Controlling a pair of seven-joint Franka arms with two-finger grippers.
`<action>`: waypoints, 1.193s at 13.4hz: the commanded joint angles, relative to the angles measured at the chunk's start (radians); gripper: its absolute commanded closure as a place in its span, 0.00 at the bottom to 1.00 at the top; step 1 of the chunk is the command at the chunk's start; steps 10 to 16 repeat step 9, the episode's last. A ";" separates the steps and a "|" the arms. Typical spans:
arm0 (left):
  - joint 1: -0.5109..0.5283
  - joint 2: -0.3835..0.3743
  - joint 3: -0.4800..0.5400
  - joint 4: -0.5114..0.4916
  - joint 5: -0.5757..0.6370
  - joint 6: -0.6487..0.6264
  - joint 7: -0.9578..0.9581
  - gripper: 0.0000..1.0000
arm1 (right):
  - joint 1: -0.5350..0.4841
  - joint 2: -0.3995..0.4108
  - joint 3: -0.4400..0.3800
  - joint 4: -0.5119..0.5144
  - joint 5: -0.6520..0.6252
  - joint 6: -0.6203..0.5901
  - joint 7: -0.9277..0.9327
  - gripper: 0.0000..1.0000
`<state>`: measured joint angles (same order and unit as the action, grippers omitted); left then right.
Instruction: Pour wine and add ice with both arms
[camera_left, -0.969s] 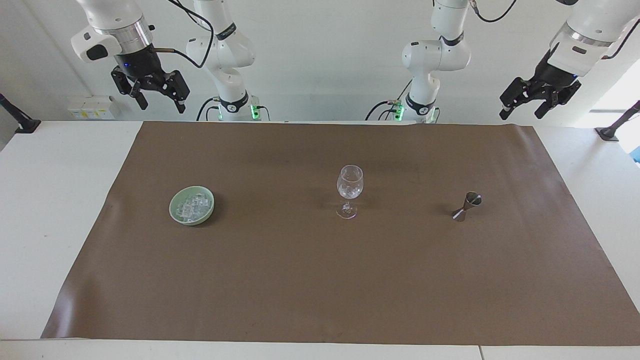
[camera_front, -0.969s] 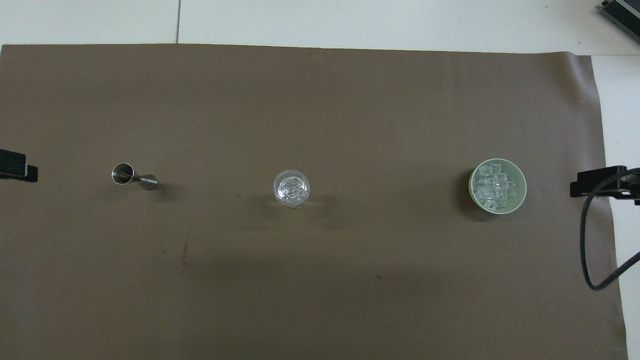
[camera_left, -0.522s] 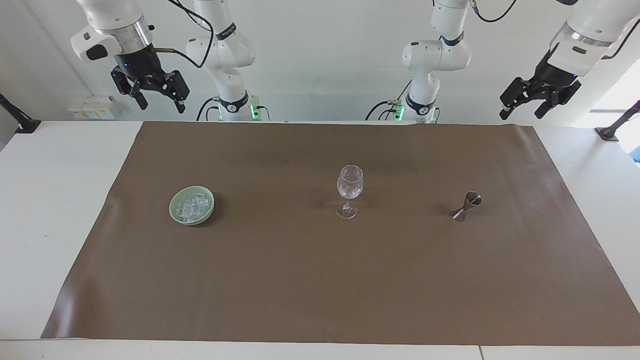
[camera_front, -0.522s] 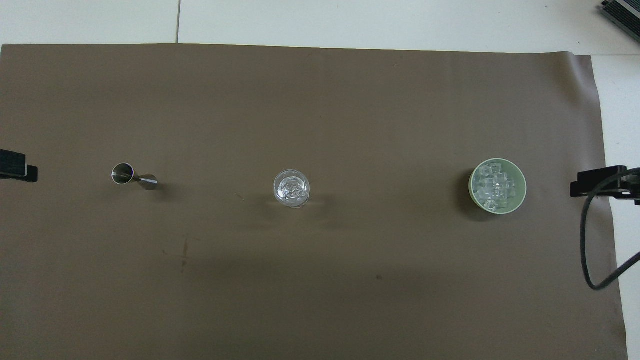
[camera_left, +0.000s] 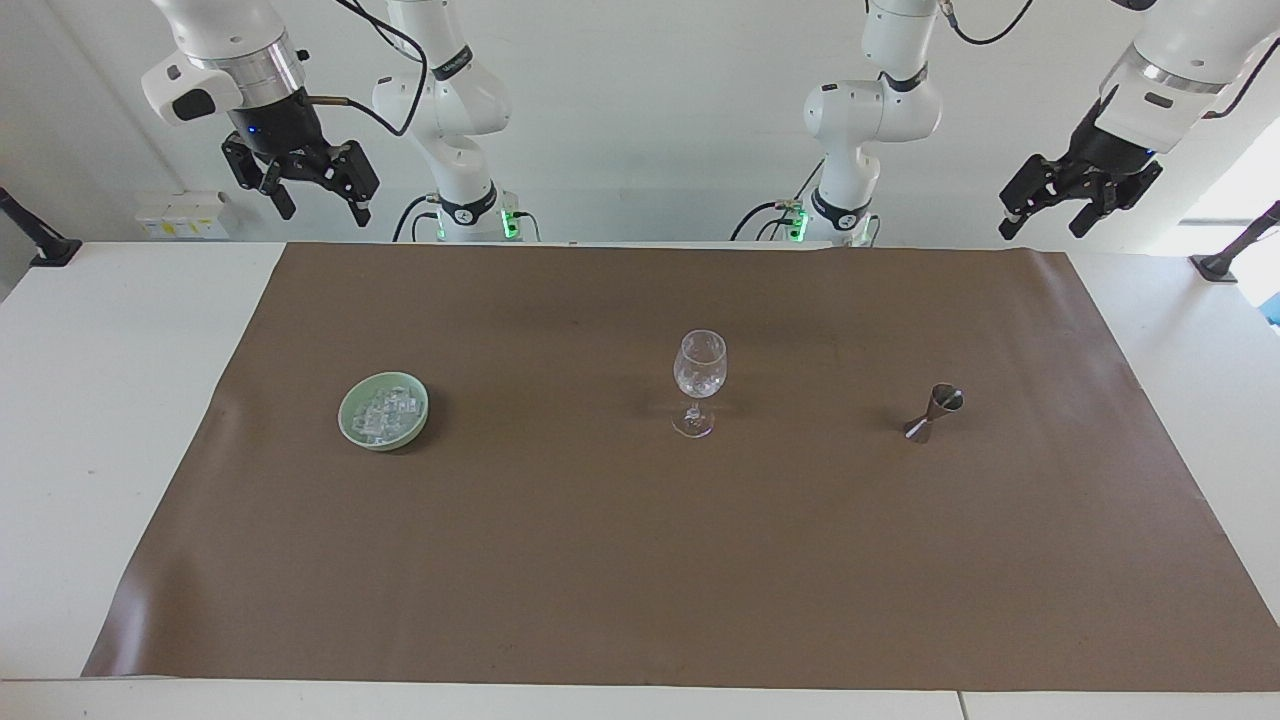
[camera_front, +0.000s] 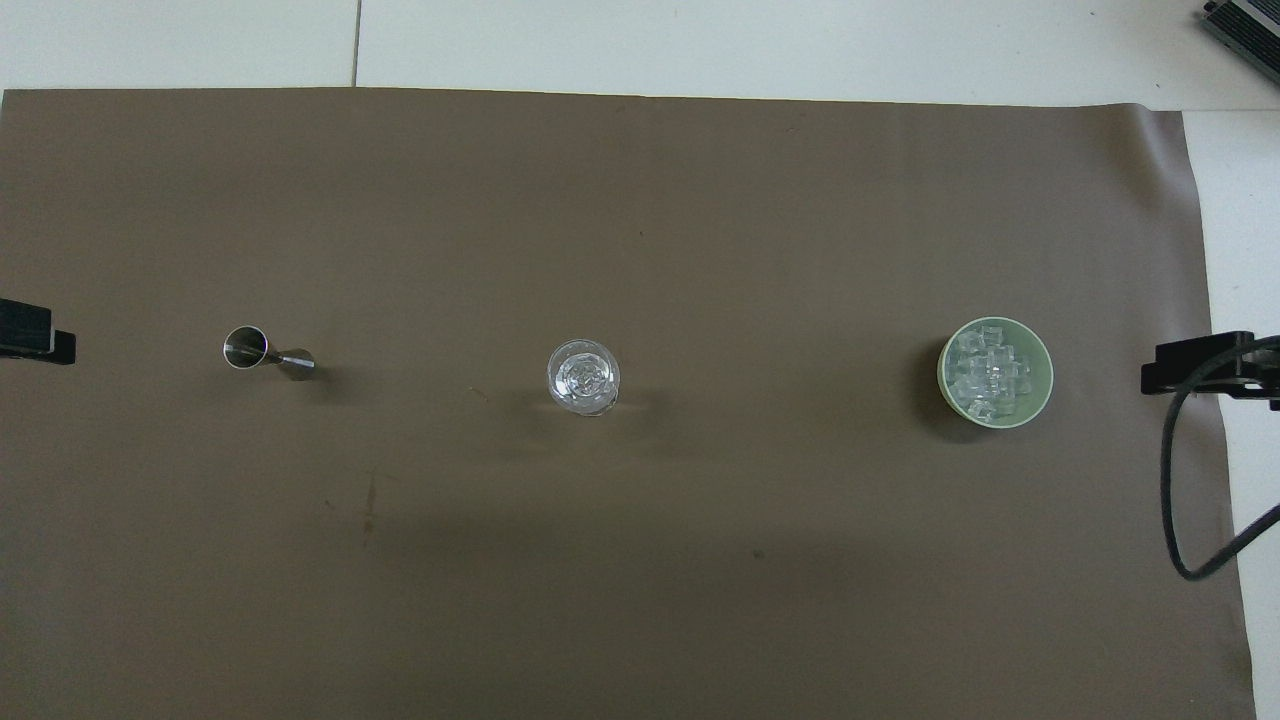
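Observation:
A clear wine glass (camera_left: 699, 380) (camera_front: 583, 377) stands upright mid-mat. Toward the right arm's end sits a pale green bowl (camera_left: 384, 444) (camera_front: 943, 372) heaped with ice (camera_left: 385, 410) (camera_front: 990, 375). Toward the left arm's end stands a steel jigger (camera_left: 934, 412) (camera_front: 265, 350). No wine shows, and I cannot tell what the jigger holds. My right gripper (camera_left: 322, 210) (camera_front: 1200, 365) hangs open, high over the table's edge at its own end. High over the opposite end, my left gripper (camera_left: 1043, 228) (camera_front: 30, 340) is open too. Neither holds anything.
A brown mat (camera_left: 640, 560) covers most of the white table (camera_left: 90, 400). Black camera-mount arms stand at both ends of the table (camera_left: 35, 240). A black cable (camera_front: 1175, 480) loops down from the right arm.

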<state>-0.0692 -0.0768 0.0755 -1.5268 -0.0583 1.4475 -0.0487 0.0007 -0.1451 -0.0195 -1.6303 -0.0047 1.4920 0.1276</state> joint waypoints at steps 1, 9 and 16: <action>0.003 -0.028 -0.005 -0.032 0.020 0.002 0.003 0.00 | -0.013 -0.025 -0.003 -0.031 0.008 0.016 -0.020 0.00; 0.003 -0.029 -0.005 -0.032 0.020 0.002 0.003 0.00 | -0.008 -0.028 -0.010 -0.037 0.012 -0.021 -0.019 0.00; 0.003 -0.029 -0.005 -0.032 0.020 0.002 0.003 0.00 | -0.008 -0.028 -0.010 -0.037 0.012 -0.021 -0.019 0.00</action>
